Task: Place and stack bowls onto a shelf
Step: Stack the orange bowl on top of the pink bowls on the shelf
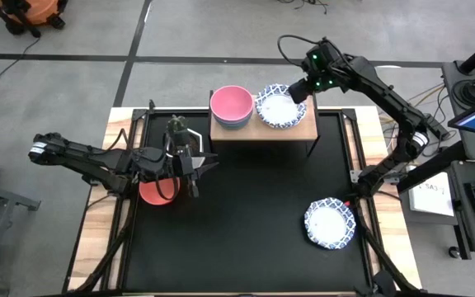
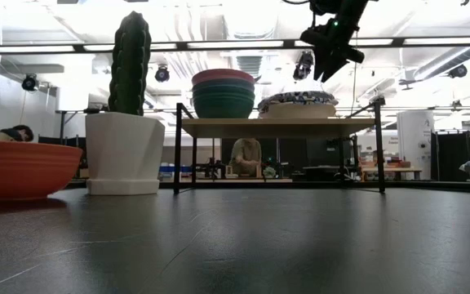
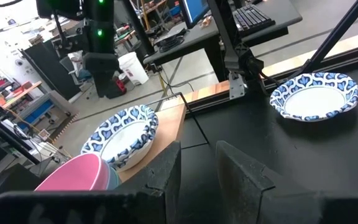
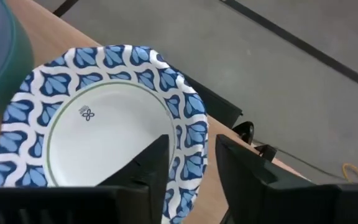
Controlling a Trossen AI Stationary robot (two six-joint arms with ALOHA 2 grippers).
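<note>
Red bowl point(image 2: 19, 167) at table edge point(image 1: 97, 216), left

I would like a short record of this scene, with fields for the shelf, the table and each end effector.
shelf: holds a stack of plain bowls, pink bowl on top, and a patterned stack beside it
table: red bowl under the left arm; one patterned bowl near the right edge; cactus pot
left end effector: over the table, beside the red bowl, holds nothing
right end effector: above the patterned stack, holds nothing
</note>
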